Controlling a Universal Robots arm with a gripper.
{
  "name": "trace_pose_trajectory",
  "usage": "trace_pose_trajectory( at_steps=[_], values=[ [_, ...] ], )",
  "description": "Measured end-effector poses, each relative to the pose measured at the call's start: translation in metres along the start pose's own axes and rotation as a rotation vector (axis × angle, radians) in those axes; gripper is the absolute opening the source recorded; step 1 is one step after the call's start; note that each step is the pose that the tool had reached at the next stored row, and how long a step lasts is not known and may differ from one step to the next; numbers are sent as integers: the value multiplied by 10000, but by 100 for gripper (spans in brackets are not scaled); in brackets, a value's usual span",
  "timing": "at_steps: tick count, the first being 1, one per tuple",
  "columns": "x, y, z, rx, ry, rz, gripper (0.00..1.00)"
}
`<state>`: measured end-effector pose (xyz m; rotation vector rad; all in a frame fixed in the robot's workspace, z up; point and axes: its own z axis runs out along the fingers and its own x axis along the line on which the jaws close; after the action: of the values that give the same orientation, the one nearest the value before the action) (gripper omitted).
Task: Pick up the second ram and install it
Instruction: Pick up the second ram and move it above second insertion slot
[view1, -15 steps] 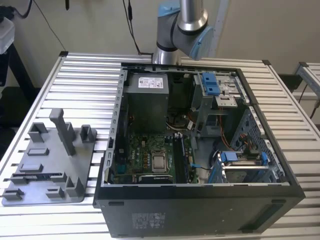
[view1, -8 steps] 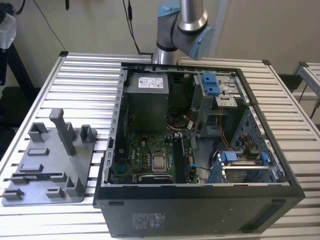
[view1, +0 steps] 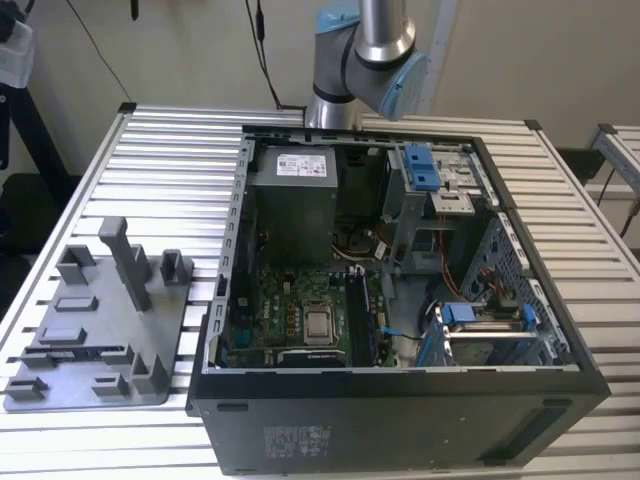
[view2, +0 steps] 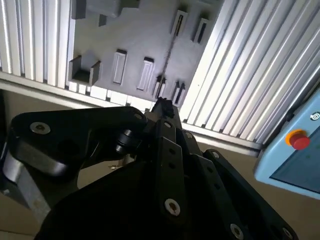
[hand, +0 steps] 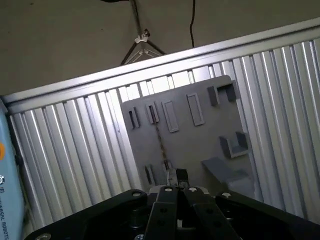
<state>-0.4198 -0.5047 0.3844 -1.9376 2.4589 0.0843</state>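
- Plainly, the second ram (hand: 161, 145), a thin, narrow dark memory stick, shows edge-on as a dark line in both wrist views (view2: 170, 50). It runs lengthwise down one side of the grey plastic fixture plate (hand: 200, 145).
- That plate carries upright blocks, a U-shaped bracket and several narrow rectangular recesses. In the exterior view it (view1: 100, 330) lies flat on the ribbed aluminium table (view1: 170, 170), just beside the computer case on the exterior view's left.
- Above the plate hangs the black gripper (hand: 176, 176). Its claw is clenched, the tips drawn together with nothing between them, and its tip lines up with one end of the stick in both wrist views (view2: 162, 106). It stands clear of the plate.
- Across the table edge, the second wrist view shows a light blue control pendant (view2: 295, 165) with a red button.
- Toward the exterior view's right lies the open black tower computer case (view1: 400, 420), side panel off. Inside it are:
  - a grey power supply box (view1: 290, 200) at the far end
  - a green motherboard (view1: 280, 320) with a silver processor socket (view1: 320, 325)
  - dark memory slots (view1: 360, 315) beside that socket
  - blue plastic drive brackets (view1: 420, 165)
  - an orange cable (view1: 455, 285)
- Behind the case rises the silver and blue robot arm (view1: 365, 50).
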Motion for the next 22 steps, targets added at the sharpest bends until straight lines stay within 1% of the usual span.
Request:
trace_pose_trajectory(
  at_steps=[9, 13, 16, 22],
  values=[
    [0, 0, 6, -56, 56, -1630, 11],
    [0, 0, 10, -81, 78, -2235, 11],
    [0, 0, 12, -89, 84, -2426, 11],
    [0, -1, 13, -87, 85, -2452, 11]
  ],
)
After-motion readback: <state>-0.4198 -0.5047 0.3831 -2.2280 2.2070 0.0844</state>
